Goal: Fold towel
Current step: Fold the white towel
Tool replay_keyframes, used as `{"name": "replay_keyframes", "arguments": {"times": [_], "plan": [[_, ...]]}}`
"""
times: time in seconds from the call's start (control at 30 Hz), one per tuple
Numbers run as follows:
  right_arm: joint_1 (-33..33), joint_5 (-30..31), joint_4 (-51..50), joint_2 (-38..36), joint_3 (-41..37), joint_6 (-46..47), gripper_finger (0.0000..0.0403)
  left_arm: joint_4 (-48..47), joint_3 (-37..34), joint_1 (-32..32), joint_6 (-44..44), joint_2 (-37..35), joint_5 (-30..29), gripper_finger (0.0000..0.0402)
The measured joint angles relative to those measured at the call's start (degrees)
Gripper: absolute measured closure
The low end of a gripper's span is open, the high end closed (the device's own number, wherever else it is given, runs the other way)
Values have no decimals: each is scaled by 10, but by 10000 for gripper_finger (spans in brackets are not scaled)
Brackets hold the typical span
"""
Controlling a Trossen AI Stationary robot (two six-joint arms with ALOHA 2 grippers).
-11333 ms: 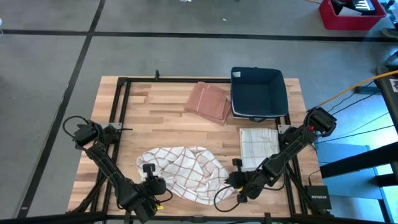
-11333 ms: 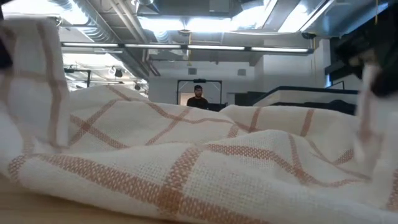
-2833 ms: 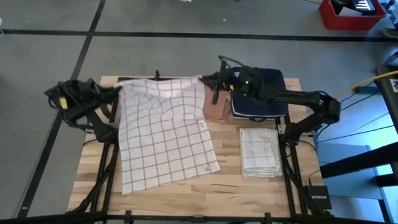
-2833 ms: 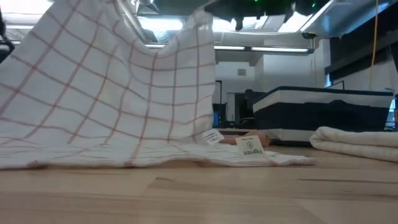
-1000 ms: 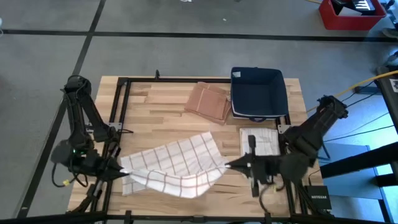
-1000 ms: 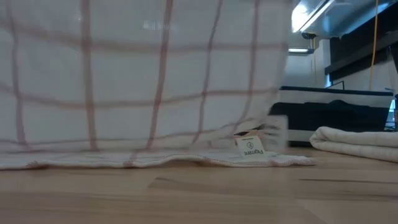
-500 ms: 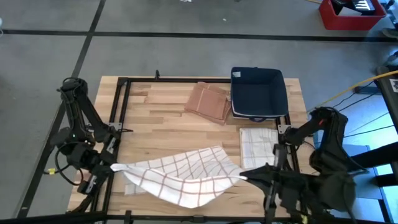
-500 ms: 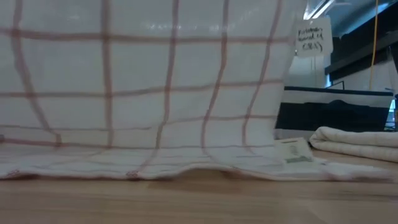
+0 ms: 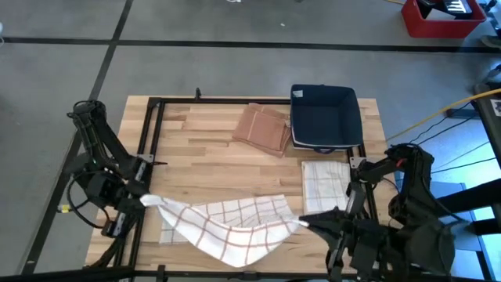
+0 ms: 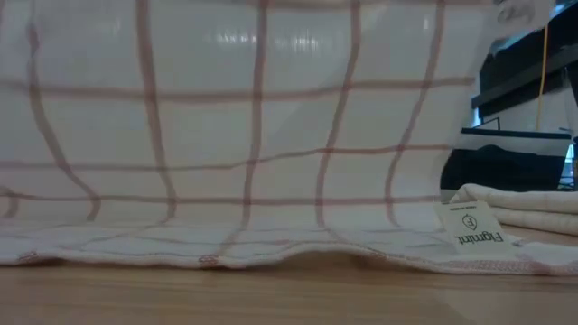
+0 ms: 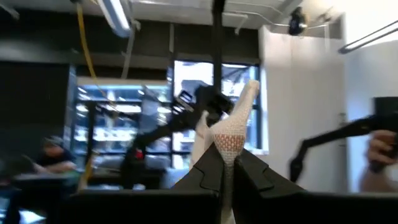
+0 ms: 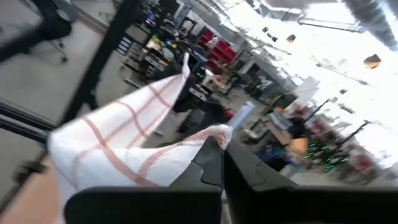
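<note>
Table (image 9: 203, 149): wooden butcher-block top with a black frame, seen whole from above.

Checked towel (image 9: 227, 223), white with red-brown grid lines, at about 6 o'clock on the table. It is strung between the two grippers, corners lifted, middle sagging toward the near edge; its lower layer lies on the wood. In the low view the towel (image 10: 253, 135) hangs like a curtain across nearly the whole picture, hem resting on the tabletop, with a small printed label (image 10: 471, 227) at its right-hand lower edge.

Navy bin (image 9: 324, 116) at about 1 o'clock, rectangular, open top.

Left arm at 8 o'clock. Left gripper (image 9: 142, 201) clamped tight on the towel's left corner; the left wrist view shows the dark fingers (image 11: 208, 174) pressed together with a bunched tip of cloth standing up between them.

Right arm at 4 to 5 o'clock, partly off the table's edge. Right gripper (image 9: 307, 222) pinched closed on the towel's right corner; the right wrist view shows cloth (image 12: 124, 143) gathered in the closed fingers (image 12: 214, 165) and draping away.

Folded cream towel (image 9: 326, 186) at about 3 o'clock, just below the bin, flat, faint check pattern; it lies just beside the held towel's right corner.

Terracotta cloth stack (image 9: 263, 129) at 12 o'clock, touching the bin's left side.

Room beyond, in the wrist views: somewhat blurred; a busy lab with windows, ceiling lights, equipment and people.
</note>
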Motion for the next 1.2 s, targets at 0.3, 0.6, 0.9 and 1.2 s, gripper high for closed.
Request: {"name": "replay_keyframes", "arguments": {"times": [0.3, 0.6, 0.9, 1.2], "plan": [[-56, 4, 47, -3, 6, -123, 400, -1, 108, 9, 210, 0, -56, 396], [-109, 26, 80, -19, 13, -152, 400, -26, 203, 8, 261, 0, -56, 396], [-127, 29, 126, -62, 105, -192, 400, -36, 292, 15, 341, -1, -69, 396], [-130, 72, 175, -112, 98, -247, 400, -79, 306, 25, 351, 0, -111, 396]]}}
